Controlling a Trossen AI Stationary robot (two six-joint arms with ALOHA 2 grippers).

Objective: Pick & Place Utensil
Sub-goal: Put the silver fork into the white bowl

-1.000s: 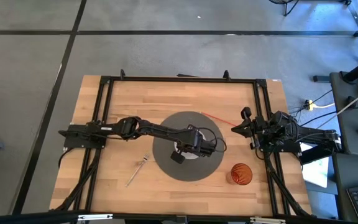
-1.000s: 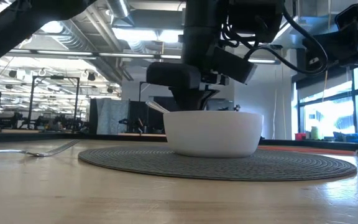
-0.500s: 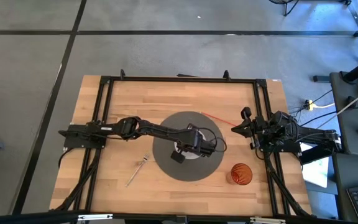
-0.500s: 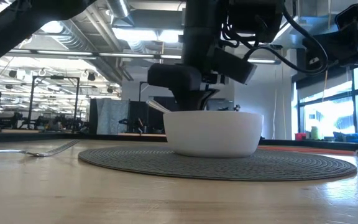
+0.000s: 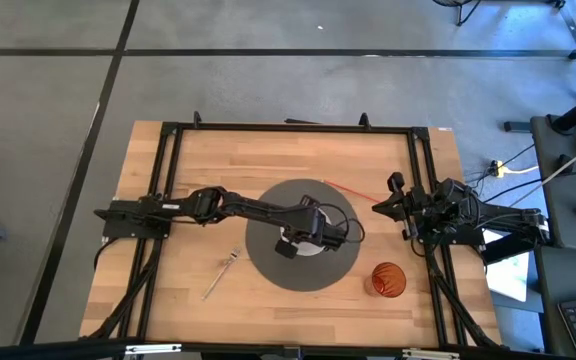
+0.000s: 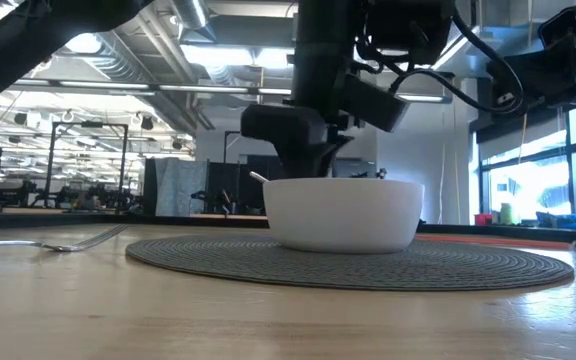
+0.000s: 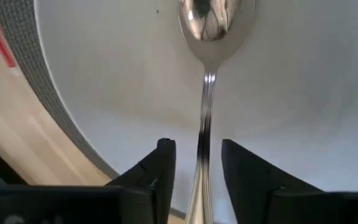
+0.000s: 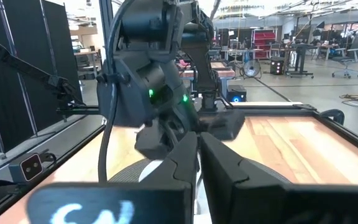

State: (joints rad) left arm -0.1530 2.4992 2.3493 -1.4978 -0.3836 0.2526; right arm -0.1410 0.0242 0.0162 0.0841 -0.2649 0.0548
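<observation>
Left wrist view is showing the spoon lying inside the white bowl, its shiny head resting on the bowl's inner surface and its thin handle running back between the two dark fingers of the left end effector. The fingers are standing apart on either side of the handle, with a sliver of gap showing on each side, so the spoon is sitting loose rather than being pinched.

In the high view, the bowl is sitting at the middle of a round grey placemat on the wooden bench, and the left end effector is hanging directly over it, its arm reaching in from the bench's left edge. The low view is showing the same end effector poised just above the bowl's rim, with a short stretch of the spoon handle sticking up over the edge.

A fork is lying on the bare wood just beside the placemat, toward the near left of the bench; in the low view it is resting flat. An orange cup is standing near the placemat's right side. A thin red stick is lying just beyond the far right edge of the mat.

The right end effector is waiting at the bench's right edge, well apart from the bowl, its fingers pressed together.
</observation>
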